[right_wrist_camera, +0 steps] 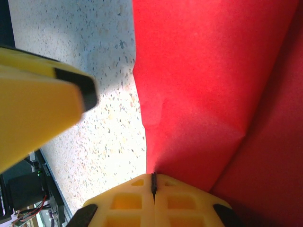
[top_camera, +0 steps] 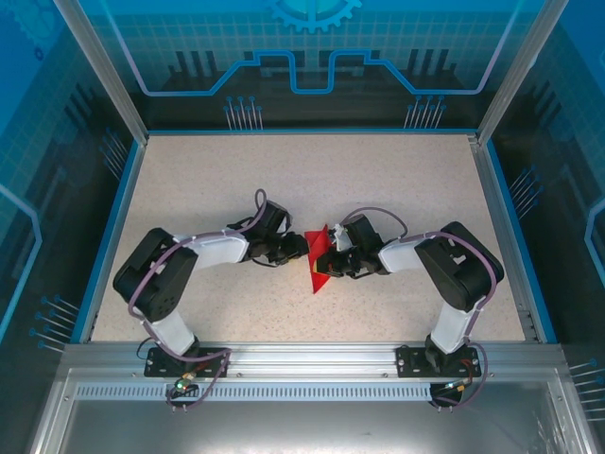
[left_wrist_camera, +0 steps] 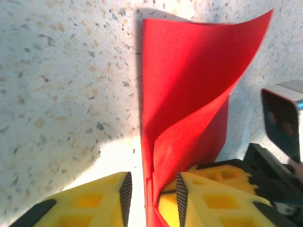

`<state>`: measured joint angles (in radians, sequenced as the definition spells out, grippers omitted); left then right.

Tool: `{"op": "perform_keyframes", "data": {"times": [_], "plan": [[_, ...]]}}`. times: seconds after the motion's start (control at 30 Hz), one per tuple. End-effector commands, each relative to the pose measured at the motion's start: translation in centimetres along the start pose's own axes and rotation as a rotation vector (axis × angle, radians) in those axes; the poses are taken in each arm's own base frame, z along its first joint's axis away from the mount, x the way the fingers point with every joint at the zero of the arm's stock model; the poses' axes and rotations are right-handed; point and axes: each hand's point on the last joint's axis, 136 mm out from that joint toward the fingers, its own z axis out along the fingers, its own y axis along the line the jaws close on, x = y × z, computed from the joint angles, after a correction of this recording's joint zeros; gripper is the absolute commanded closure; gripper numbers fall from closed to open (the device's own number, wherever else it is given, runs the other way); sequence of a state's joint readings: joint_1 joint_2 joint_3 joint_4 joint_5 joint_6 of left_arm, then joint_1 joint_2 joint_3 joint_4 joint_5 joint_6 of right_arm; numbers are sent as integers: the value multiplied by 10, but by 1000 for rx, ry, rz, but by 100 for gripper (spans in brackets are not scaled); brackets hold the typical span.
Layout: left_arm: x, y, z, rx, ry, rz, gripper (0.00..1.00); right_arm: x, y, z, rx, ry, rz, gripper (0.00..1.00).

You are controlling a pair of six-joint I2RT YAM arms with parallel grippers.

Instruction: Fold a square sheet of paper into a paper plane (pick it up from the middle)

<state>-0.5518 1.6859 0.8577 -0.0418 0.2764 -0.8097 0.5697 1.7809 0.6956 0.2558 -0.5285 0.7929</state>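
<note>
Speckled tabletop (top_camera: 284, 180), one square sheet of paper (left_wrist_camera: 189, 85), two claws: right claw (right_wrist_camera: 153, 182) clamped on it, left claw (left_wrist_camera: 152, 189) apart.

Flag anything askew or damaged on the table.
The square sheet of paper stands half-folded, one flap curling open instead of lying flat, with a small dent in its edge near the right gripper pinching it.
</note>
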Motion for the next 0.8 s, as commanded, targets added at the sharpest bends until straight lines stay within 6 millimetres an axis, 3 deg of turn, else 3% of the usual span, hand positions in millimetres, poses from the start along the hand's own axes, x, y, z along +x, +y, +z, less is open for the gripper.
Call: {"op": "perform_keyframes", "data": {"times": [0.0,0.23,0.33,0.6,0.77], "plan": [[17,5,-14,-60,4,24,63,9,-6,7,10,27,19,98],[64,-2,-18,-77,-40,73,59,6,-3,7,-22,24,29,99],[76,-5,-13,-69,-62,83,59,7,-2,7,-30,28,35,99],[84,2,7,-104,-59,95,60,8,-3,5,-31,31,45,99],[83,-4,14,-96,-56,115,62,8,-5,5,-30,30,52,99]]}}
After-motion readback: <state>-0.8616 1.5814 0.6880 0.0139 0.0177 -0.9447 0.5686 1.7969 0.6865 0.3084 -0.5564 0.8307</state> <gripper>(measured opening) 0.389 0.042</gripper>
